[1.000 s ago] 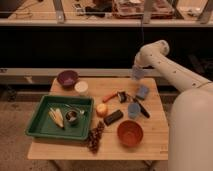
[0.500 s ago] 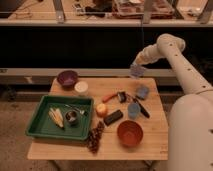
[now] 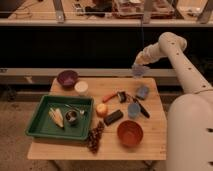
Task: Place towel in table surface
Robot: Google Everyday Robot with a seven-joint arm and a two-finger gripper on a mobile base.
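Observation:
The towel point(image 3: 138, 71) is a small grey-blue cloth hanging in the air above the far edge of the table surface point(image 3: 150, 142), a pale wooden top. My gripper point(image 3: 137, 63) is right above the cloth and shut on its top, reaching in from the white arm point(image 3: 172, 45) on the right. The cloth touches nothing on the tabletop. Below it, nearer the camera, sit a squarish blue-grey block point(image 3: 143, 92) and a blue cup point(image 3: 133, 110).
A green tray point(image 3: 37, 125) with food items fills the left front. A purple bowl point(image 3: 67, 78) and white cup point(image 3: 81, 87) stand at the back left. An orange point(image 3: 102, 109), black block point(image 3: 113, 117), grapes point(image 3: 95, 137) and brown bowl point(image 3: 130, 133) lie mid-table.
The arm's elbow has lifted and swung to the right. The gripper with the towel has stayed over the table's far edge, shifting only slightly.

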